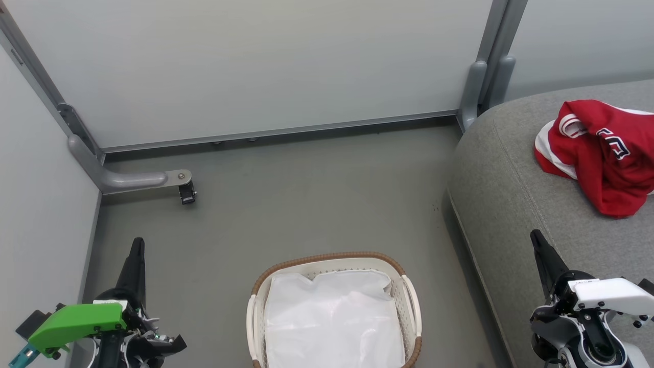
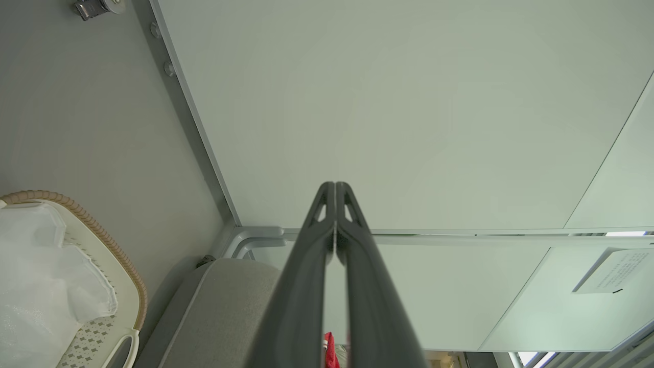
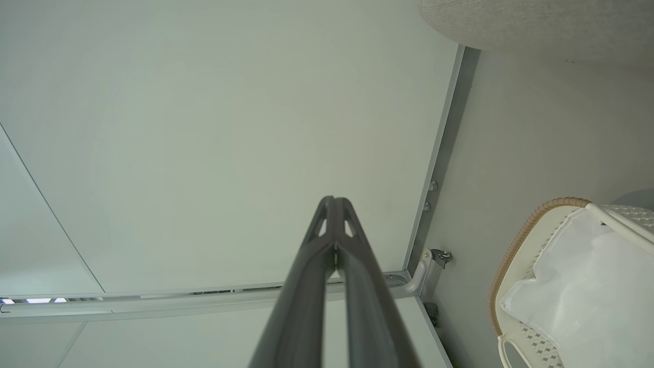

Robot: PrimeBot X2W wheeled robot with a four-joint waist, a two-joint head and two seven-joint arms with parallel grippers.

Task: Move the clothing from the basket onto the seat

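While both arms sit low in the bottom corners of the head view, the left fingers (image 1: 135, 266) and the right fingers (image 1: 546, 258) are each pressed fully together. They point up the frame and hold nothing. Between them, at bottom centre, the basket (image 1: 327, 256) stands on the grey floor (image 1: 306, 194), with a white liner (image 1: 332, 317) inside it and no garment. Along the right edge the seat (image 1: 506, 194) rises beside the basket. The clothing (image 1: 603, 153) lies crumpled on the seat at upper right, well apart from either arm. The move looks done: with the garment on the cushion, the fingers have nothing to grip and hang clear of it.
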